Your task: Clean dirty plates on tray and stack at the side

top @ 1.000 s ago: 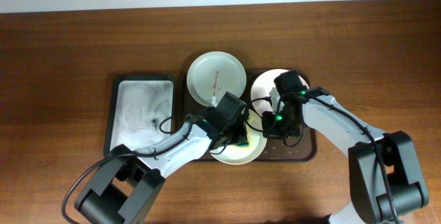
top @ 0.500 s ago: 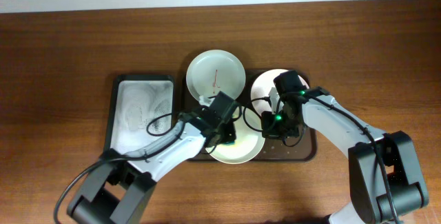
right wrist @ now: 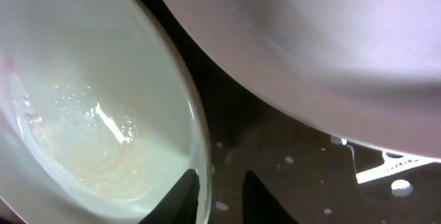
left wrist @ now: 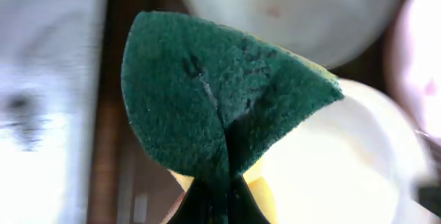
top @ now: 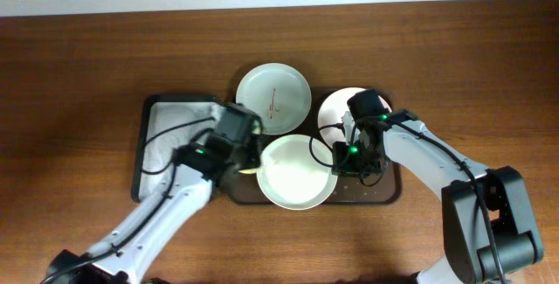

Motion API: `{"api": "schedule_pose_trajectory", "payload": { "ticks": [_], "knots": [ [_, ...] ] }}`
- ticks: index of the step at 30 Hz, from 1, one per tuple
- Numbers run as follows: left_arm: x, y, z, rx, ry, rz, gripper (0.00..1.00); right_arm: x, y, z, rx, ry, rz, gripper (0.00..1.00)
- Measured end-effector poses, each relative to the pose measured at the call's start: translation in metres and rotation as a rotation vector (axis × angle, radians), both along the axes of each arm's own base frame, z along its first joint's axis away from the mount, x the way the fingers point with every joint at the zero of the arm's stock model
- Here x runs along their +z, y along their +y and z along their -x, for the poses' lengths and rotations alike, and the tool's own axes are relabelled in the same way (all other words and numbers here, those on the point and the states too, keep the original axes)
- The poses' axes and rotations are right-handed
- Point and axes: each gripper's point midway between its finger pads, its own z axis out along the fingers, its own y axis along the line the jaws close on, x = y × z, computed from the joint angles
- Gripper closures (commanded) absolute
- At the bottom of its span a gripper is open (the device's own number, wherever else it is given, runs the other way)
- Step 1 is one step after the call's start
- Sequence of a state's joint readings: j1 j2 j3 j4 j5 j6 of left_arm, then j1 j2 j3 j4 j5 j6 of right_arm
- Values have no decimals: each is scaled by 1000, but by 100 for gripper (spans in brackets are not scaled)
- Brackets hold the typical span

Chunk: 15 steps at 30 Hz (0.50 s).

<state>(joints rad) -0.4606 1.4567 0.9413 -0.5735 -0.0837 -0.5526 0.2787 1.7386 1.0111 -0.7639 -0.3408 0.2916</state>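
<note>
Left gripper (left wrist: pixel 213 198) pinches one sponge (left wrist: pixel 220 100); three plates (top: pixel 297 177)

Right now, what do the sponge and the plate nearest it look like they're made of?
The sponge: fuzzy dark green scouring fibre over yellow foam, matte. The plate: glazed ceramic or melamine, can't tell which; smooth, glossy, bright wet highlights.

I can read no writing, label, brand or number in any of my three views. The red marks on the pale green plate (top: pixel 274 98) are smears, not characters. The tray (top: pixel 386 193) and sponge (left wrist: pixel 220 107) carry no print.
</note>
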Motion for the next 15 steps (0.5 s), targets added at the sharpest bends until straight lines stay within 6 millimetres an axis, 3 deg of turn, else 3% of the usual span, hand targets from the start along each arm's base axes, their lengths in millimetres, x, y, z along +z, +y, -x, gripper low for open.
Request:
{"api": "schedule_pose_trajectory", "payload": {
  "ticks": [8,11,15],
  "knots": [
    [-4,65,-14,25,16,-97,100,0,-1,2,0,8,6,76],
    [-8,82,-15,42,33,-118,100,-1,1,3,7,10,6,92],
    [-31,103,-17,49,99,-155,100,-6,13,5,44,5,6,96]
  ]
}}
